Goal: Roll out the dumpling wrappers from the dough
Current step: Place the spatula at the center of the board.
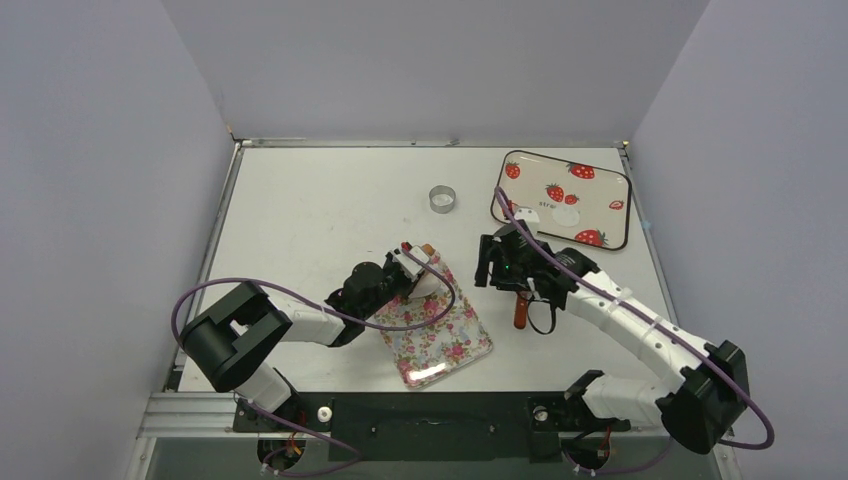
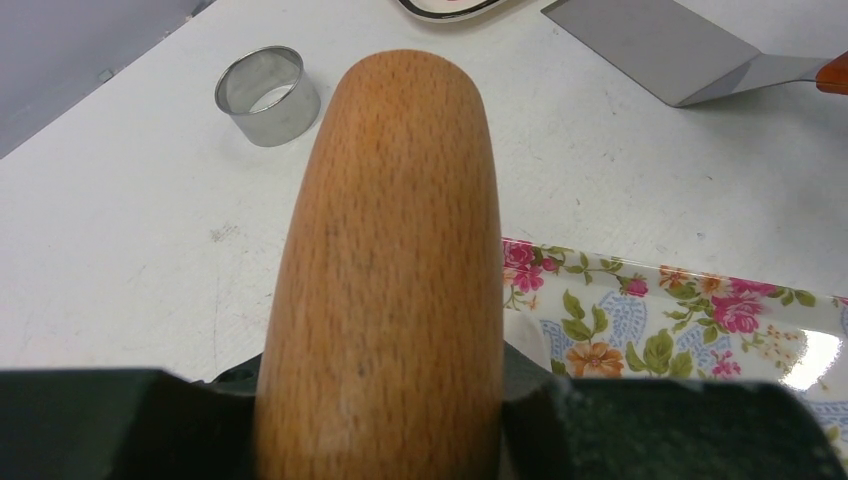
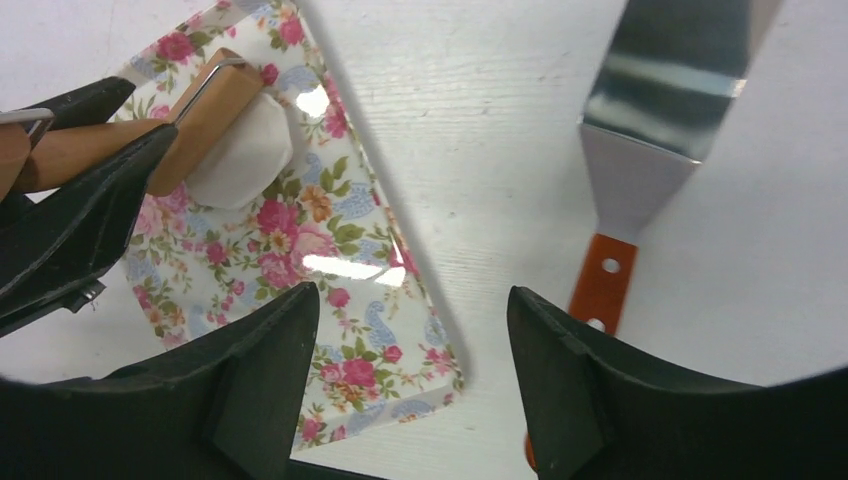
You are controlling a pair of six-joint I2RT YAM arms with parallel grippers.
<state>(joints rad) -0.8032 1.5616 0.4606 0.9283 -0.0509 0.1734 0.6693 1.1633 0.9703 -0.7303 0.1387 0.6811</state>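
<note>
Table (image 1: 320, 200): a white table is filling the middle, looking flat and a little scuffed.
Back wall (image 1: 430, 70): a pale grey-purple wall is standing at 12 o'clock, meeting the table's far edge.
Left wall (image 1: 100, 200): the same pale wall is rising at 9 o'clock.
Right wall (image 1: 760, 150): another pale wall is rising at 3 o'clock.
Silver strip (image 1: 350, 142): it is running along the far edge at 12 o'clock.
Metal frame (image 1: 190, 410): it is lying at 6 o'clock.
Light: soft light is shining evenly, making only small shadows.
</note>
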